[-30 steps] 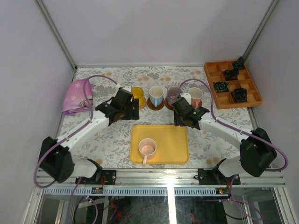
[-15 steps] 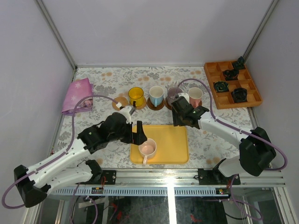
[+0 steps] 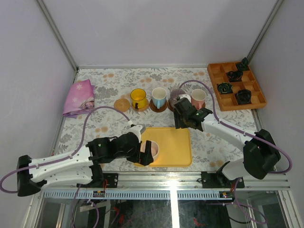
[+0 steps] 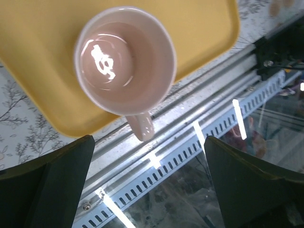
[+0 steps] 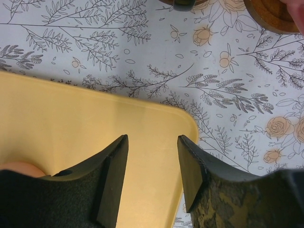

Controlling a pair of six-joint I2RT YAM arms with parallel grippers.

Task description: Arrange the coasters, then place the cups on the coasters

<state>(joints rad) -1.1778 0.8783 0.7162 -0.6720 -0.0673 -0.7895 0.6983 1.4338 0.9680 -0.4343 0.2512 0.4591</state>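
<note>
The left gripper (image 4: 148, 159) is hovering close to the pale pink cup (image 4: 124, 59), fingers spread wide and holding nothing. The cup is standing upright at the near edge of the yellow tray (image 4: 42, 57). The right gripper (image 5: 152, 142) is hanging over the tray's far right corner, fingers partly apart and empty. Beyond it, the yellow cup (image 3: 138, 97), white-and-blue cup (image 3: 159, 96), purple-grey cup (image 3: 176, 93) and salmon cup (image 3: 198, 96) are standing in a row beside a bare tan coaster (image 3: 122, 104).

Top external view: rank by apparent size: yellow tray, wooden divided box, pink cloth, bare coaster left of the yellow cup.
1-2. yellow tray and wooden divided box: near alike; the tray is partly covered, so unranked.
3. pink cloth
4. bare coaster
</note>
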